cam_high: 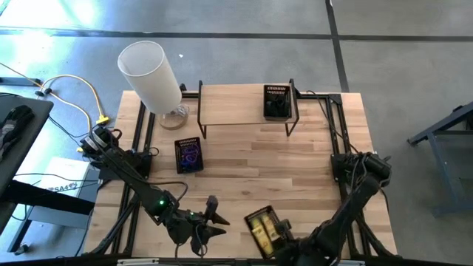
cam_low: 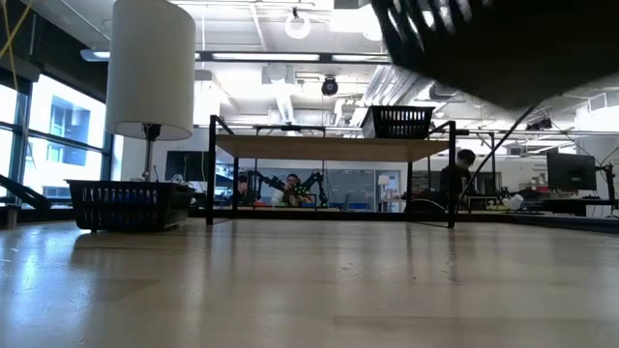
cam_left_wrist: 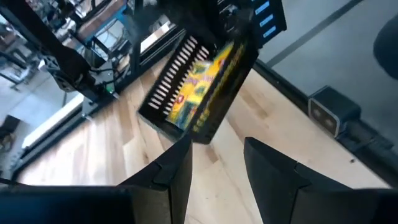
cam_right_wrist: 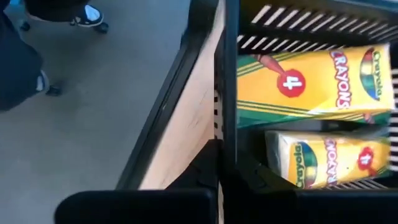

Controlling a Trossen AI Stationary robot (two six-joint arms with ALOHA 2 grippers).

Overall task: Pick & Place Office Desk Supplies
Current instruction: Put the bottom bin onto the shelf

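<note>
Wooden table (cam_high: 295, 162) under office light; grey floor and workstations are seen beyond.

Right hand (cam_right_wrist: 219, 163) is closed on the wall of a black mesh tray (cam_high: 267, 229) at the table's near edge, one finger inside, one outside. The tray appears lifted and tilted in the left wrist view. Two yellow crayon boxes (cam_right_wrist: 314, 76) are seen lying loose inside it.

Left hand (cam_high: 214, 218) is held just beside that tray, fingers (cam_left_wrist: 174, 171) partly apart, nothing between them.

Farther out: a second tray (cam_high: 188, 155) with purple and blue band loops is noted at mid-table left; a third tray (cam_high: 277, 102) sits on the low shelf (cam_high: 236, 111) at the far side; a white lamp (cam_high: 151, 74) stands at the far left corner.

Risks, as judged: the grip is on a single thin wall, so the tray may pivot or slip. With further tilt, the boxes could slide out. The left hand is near enough to be struck during a swing.
</note>
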